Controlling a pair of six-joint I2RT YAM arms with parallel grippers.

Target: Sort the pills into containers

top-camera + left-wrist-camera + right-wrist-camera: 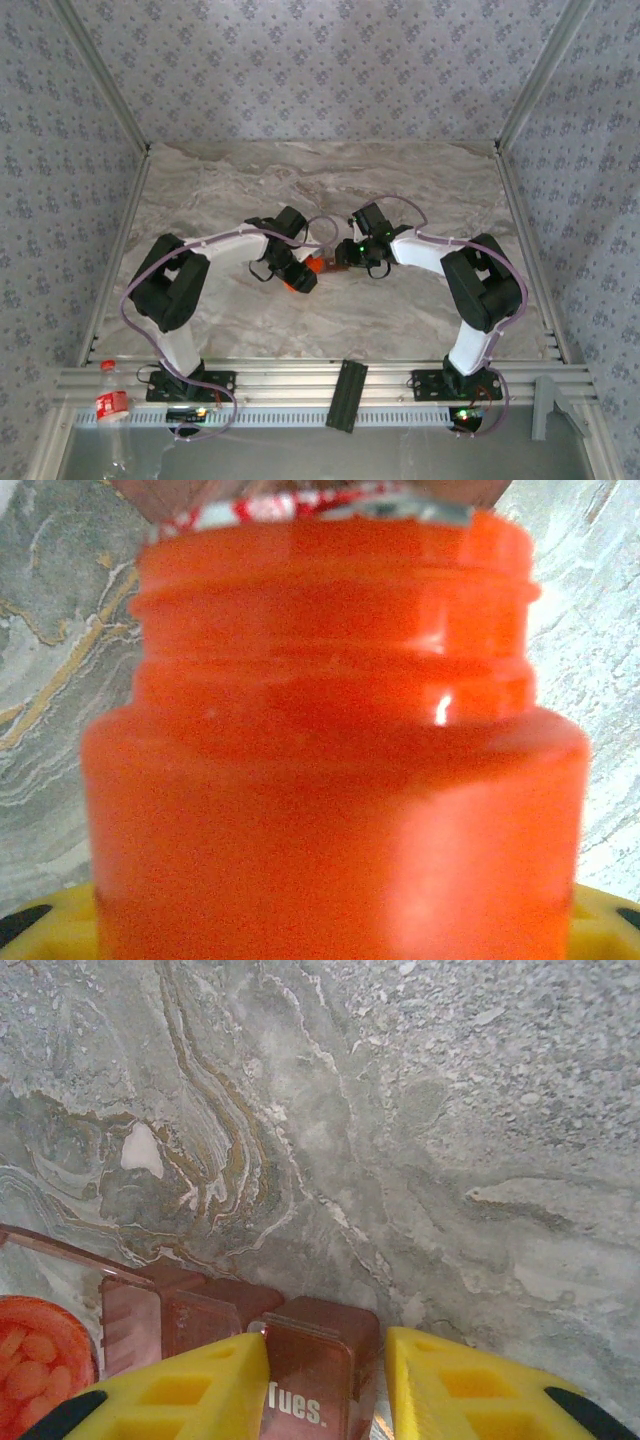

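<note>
Containers (220,1320), a reddish-brown strip, are clamped at the "Tues." box between the narrow fingers of the right pincer (325,1350), marble surface (450,1140) beyond. Left pincer (320,930) grips the orange bottle (330,760), just beside the strip, with pills (30,1365) inside.

both the left arm (180,290) and the right arm (480,285) are built of white links between bulky black joint housings. a pale lilac cable (128,300) runs in loose loops along each one. each stands on a black base plate (440,383), with a small green light (462,412) by the right one. the right pincer (325,1348) has bright yellow fingers (190,1390) with square moulded recesses and black corners.
</note>
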